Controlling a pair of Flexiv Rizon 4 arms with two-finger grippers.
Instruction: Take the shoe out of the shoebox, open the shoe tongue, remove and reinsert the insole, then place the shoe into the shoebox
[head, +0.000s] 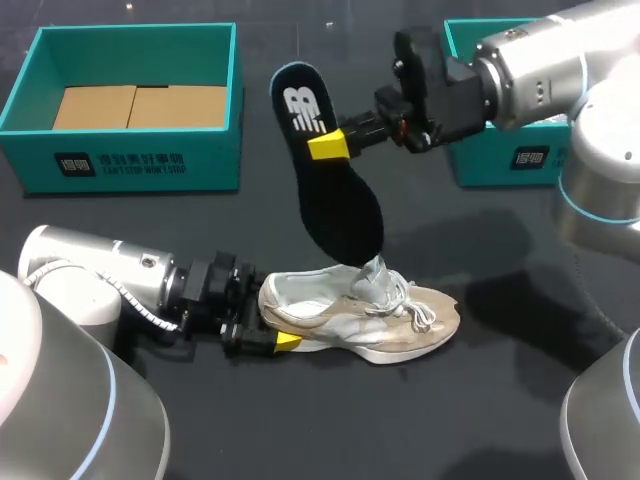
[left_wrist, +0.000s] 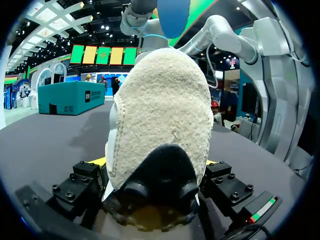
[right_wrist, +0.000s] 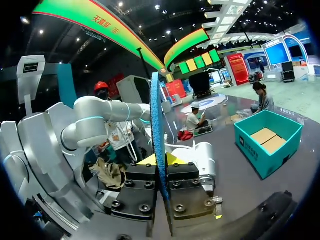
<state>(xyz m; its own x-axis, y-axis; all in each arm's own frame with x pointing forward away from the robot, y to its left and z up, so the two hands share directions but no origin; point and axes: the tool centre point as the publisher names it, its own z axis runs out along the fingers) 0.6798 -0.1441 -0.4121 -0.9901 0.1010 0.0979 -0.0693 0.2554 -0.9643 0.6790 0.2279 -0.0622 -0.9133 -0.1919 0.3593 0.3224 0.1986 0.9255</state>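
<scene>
Shoebox (head: 130, 160) sits at the table's back-left corner. Near the front edge our left gripper (head: 278, 340) clamps the shoe (head: 400, 325) by its heel to steady it. Our right gripper (head: 330, 145) pinches the insole (head: 340, 210), holding it toe-down well above the shoe.

From above and behind, we look down on the whole table (head: 480, 420). Our left wrist camera faces the shoe (left_wrist: 160, 110) heel-on, very near; our right sights the insole (right_wrist: 156, 125) edge-on. The head view shares both.
</scene>
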